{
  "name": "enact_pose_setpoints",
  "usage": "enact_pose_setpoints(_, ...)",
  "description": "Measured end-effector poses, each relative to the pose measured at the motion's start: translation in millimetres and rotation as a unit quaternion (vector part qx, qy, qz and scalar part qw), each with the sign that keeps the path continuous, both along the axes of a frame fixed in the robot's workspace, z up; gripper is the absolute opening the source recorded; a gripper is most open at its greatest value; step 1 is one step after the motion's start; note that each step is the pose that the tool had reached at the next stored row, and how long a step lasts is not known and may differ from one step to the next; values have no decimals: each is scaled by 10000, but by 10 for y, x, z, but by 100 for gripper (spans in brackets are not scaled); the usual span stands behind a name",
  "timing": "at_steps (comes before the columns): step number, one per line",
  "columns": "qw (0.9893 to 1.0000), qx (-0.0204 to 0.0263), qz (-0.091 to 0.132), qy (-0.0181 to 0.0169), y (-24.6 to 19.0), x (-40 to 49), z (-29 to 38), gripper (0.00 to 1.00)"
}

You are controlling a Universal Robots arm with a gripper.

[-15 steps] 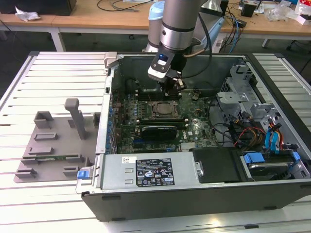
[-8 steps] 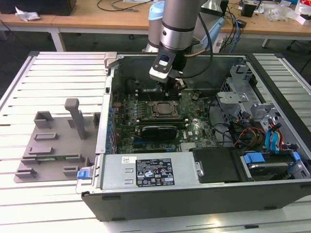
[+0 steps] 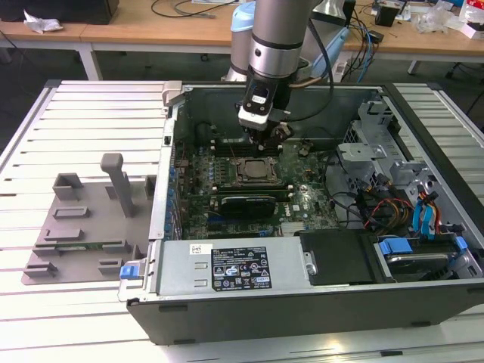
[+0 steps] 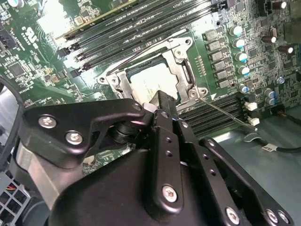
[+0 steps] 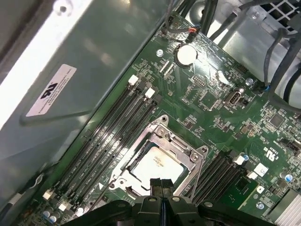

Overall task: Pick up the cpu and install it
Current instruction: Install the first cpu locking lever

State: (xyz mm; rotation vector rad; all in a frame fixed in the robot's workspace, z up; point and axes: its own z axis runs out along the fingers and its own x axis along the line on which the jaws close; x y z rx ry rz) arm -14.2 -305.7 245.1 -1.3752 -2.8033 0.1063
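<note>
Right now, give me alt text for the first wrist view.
The cpu lies pale and silvery inside its metal socket frame on a green motherboard, with the black hand, fingers shut, close to its edge. Dark memory slots run beside the socket.

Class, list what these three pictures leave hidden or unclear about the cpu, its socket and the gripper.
- First wrist view: the shut gripper covers part of one edge of the cpu.
- Second wrist view: the gripper's body hides part of the socket frame and one cpu corner.
- Exterior view: the cpu is too small to tell whether it sits flat.
- All views: whether the gripper touches the cpu cannot be told.
</note>
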Motion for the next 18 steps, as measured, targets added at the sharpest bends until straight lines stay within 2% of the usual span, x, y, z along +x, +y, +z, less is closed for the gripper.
enact_pose_setpoints(9, 9995, 0, 309, 0, 0, 0, 0, 11)
enact_pose_setpoints(12, 9988, 0, 498, 0, 0, 0, 0, 11)
enact_pose_setpoints(18, 9975, 0, 706, 0, 0, 0, 0, 11)
